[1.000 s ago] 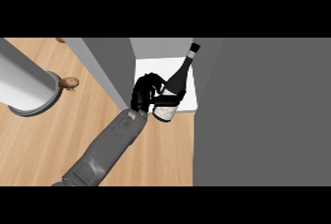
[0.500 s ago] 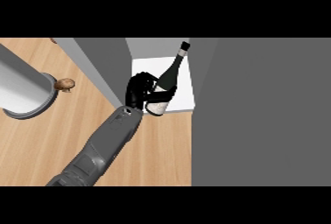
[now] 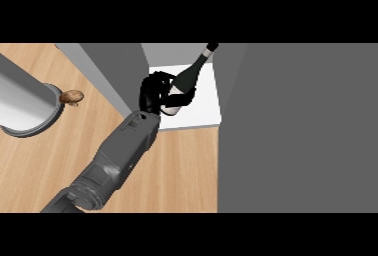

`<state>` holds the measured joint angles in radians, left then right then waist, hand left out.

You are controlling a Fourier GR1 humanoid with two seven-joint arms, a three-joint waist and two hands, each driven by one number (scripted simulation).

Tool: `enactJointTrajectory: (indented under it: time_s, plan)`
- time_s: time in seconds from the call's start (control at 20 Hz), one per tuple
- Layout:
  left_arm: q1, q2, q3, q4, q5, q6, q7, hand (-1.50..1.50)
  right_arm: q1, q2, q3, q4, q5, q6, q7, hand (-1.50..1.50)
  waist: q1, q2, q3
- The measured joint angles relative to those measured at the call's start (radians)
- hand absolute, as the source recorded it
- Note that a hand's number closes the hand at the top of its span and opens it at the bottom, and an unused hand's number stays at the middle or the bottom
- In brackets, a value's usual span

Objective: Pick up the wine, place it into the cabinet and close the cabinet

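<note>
The black fingers (image 3: 156,90) of the one hand (image 3: 159,97) in view were curled round the lower body of the dark glass wine bottle (image 3: 184,85), which leaned with its neck pointing up and to the right toward the back of the grey cabinet (image 3: 103,75). From the head view alone it could not be settled whether this was the robot's left or right hand: the grey forearm (image 3: 111,160) came in from the lower left of the view, and no second hand showed anywhere. The bottle sat over the white shelf floor (image 3: 203,112) inside the cabinet's opening, between the grey side wall on the left and the broad dark grey door panel (image 3: 295,130) on the right; whether its base was touching the shelf or hanging just above it could not be told. So the pick-up looked done, and the placing seemed far along but unfinished, since the bottle was tilted and in the grasp. What remained, by that reading, was to set it down, let go, draw the arm out and swing the door shut. Out on the light wooden surface (image 3: 177,170), well apart from all this, stood a tall grey cylinder (image 3: 22,107) with a small brown knob-like object (image 3: 71,97) just beside it.
</note>
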<state>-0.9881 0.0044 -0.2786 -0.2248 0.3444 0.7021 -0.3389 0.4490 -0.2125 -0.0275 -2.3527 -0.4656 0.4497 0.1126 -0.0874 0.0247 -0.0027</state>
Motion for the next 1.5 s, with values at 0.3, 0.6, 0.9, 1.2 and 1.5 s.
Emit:
enactJointTrajectory:
  time_s: [0.3,0.6,0.9,1.2,1.5]
  plan:
    - [-0.070,0.000,-0.047,0.083,-0.066,0.057,-0.019,1.50,-0.016,-0.002,0.012,0.005,-0.008,0.005,-0.008,-1.50,-0.011,0.003,0.001]
    - [-0.110,0.001,-0.119,0.121,-0.130,0.096,0.022,1.50,-0.033,-0.012,0.017,0.011,-0.016,0.008,0.000,-1.50,-0.024,0.005,0.001]
    - [-0.124,0.000,-0.148,0.094,-0.142,0.124,0.077,1.50,-0.052,-0.016,0.023,0.015,-0.026,0.010,-0.001,-1.50,-0.039,0.007,0.001]
    - [-0.145,-0.002,-0.180,0.097,-0.152,0.148,0.167,1.50,-0.044,-0.027,0.020,0.016,-0.035,0.029,-0.013,-1.50,-0.057,0.007,0.002]
    - [-0.165,-0.003,-0.232,0.127,-0.188,0.194,0.269,1.50,-0.054,-0.038,0.019,0.019,-0.043,0.030,-0.008,-1.50,-0.062,0.008,0.002]
